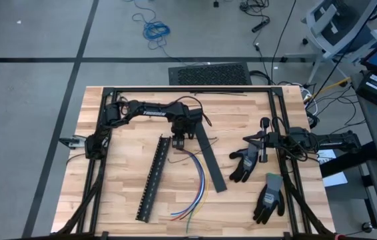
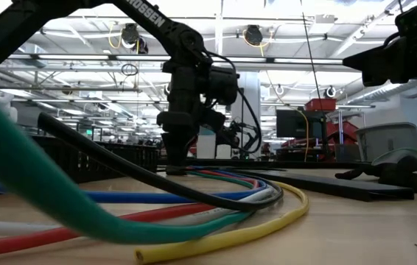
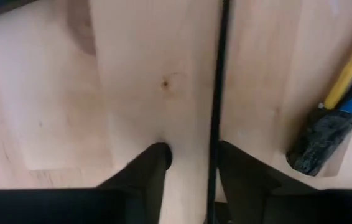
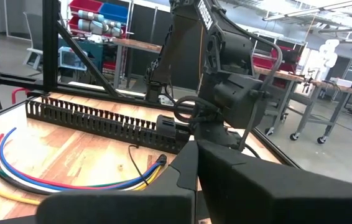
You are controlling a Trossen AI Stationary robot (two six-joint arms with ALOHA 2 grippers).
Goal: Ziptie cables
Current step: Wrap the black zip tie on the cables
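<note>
The cables (image 1: 198, 177) lie in a loose curve on the wooden table, their ends bound in a black wrap (image 3: 319, 140). My left gripper (image 1: 178, 141) points down at the table just beyond that bound end, its fingers open. A thin dark strand (image 3: 216, 93) lies on the wood between the fingers (image 3: 154, 168), close beside one of them. In the low view the gripper (image 2: 175, 165) stands at table level behind the cables (image 2: 194, 213). My right gripper (image 1: 264, 150) waits at the table's right side, shut and level, holding nothing.
A black slotted strip (image 1: 152, 180) lies slanted left of the cables, its far end beside my left gripper. A flat black strip (image 1: 210, 157) lies to their right. Two grey-and-black gloves (image 1: 245, 163) (image 1: 268, 197) lie at the right, near the right arm.
</note>
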